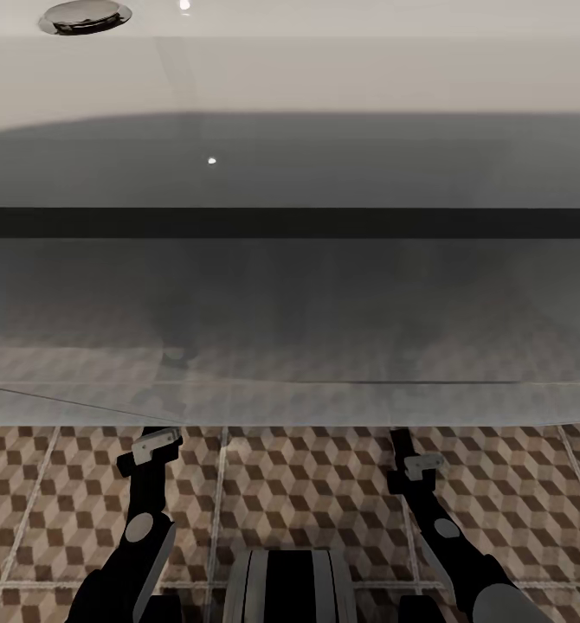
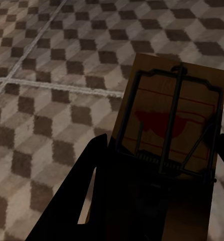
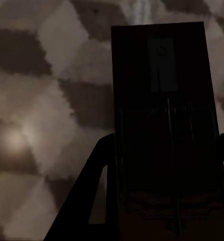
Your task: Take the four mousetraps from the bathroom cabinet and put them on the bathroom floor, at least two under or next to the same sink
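Observation:
A tan mousetrap [image 2: 173, 108] with a black spring bar and a red patch lies between the fingers of my left gripper [image 2: 159, 153], which is shut on it well above the cube-patterned bathroom floor [image 2: 46, 105]. A second mousetrap [image 3: 159, 95], dark in shadow, is clamped in my right gripper [image 3: 162, 155], very close over the floor [image 3: 36, 115]. In the head view both forearms [image 1: 151, 484] [image 1: 420, 484] reach forward beneath the front edge of the wide white sink [image 1: 325, 164], which hides the grippers and traps there.
The sink's slab spans the whole width ahead, with its metal drain [image 1: 85, 16] at the far left. Patterned floor tiles [image 1: 307, 484] show between my arms. My base [image 1: 290, 584] sits at the near edge.

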Controlling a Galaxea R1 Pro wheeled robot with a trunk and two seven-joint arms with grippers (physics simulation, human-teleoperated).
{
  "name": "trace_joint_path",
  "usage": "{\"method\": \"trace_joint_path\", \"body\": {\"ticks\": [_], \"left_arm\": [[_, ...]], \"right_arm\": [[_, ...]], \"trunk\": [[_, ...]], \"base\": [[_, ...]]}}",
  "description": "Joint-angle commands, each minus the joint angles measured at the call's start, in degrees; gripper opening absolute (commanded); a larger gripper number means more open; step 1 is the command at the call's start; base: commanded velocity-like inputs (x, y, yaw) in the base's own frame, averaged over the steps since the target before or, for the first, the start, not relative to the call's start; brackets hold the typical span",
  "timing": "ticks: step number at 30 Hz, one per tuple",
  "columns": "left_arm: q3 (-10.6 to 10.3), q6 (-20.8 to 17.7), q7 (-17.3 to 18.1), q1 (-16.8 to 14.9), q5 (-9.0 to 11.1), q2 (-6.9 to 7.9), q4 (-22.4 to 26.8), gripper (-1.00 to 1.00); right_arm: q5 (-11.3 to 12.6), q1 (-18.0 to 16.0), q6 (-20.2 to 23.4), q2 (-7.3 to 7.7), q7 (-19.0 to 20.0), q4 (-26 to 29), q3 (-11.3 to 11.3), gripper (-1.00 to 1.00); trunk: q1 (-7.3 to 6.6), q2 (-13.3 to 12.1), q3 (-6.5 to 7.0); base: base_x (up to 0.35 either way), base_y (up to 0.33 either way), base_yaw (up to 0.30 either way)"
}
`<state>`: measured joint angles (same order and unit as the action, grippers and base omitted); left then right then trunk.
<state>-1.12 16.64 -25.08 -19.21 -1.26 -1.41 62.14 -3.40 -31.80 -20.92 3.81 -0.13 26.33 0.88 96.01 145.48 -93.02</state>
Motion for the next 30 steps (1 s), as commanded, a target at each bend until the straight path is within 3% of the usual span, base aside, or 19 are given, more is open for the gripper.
{"method": "trace_joint_path", "body": {"ticks": [1,9,18,30], "left_arm": [[-0.1,0.1,-0.4,0.0,-0.2,0.03,0.0,-1.00],[-0.1,0.1,-0.4,0.0,-0.2,0.01,0.0,-1.00],[-0.1,0.1,-0.4,0.0,-0.2,0.01,0.0,-1.00],[-0.1,0.1,-0.4,0.0,-0.2,0.01,0.0,-1.00]], "right_arm": [[-0.3,0.0,-0.2,0.03,0.0,-0.1,0.1,-1.00],[-0.6,0.0,-2.6,0.02,0.0,-0.2,0.1,-1.00],[-0.5,0.1,-11.3,0.06,0.0,-1.9,0.0,-1.00],[-0.6,0.1,-13.1,0.05,0.2,-2.2,0.1,-1.00]], "trunk": [[-0.01,0.0,-0.03],[-0.01,0.0,-0.03],[-0.01,0.0,-0.03],[-0.01,0.0,-0.03]], "base": [[0.000,0.000,0.000],[0.000,0.000,0.000],[0.000,0.000,0.000],[0.000,0.000,0.000]]}}
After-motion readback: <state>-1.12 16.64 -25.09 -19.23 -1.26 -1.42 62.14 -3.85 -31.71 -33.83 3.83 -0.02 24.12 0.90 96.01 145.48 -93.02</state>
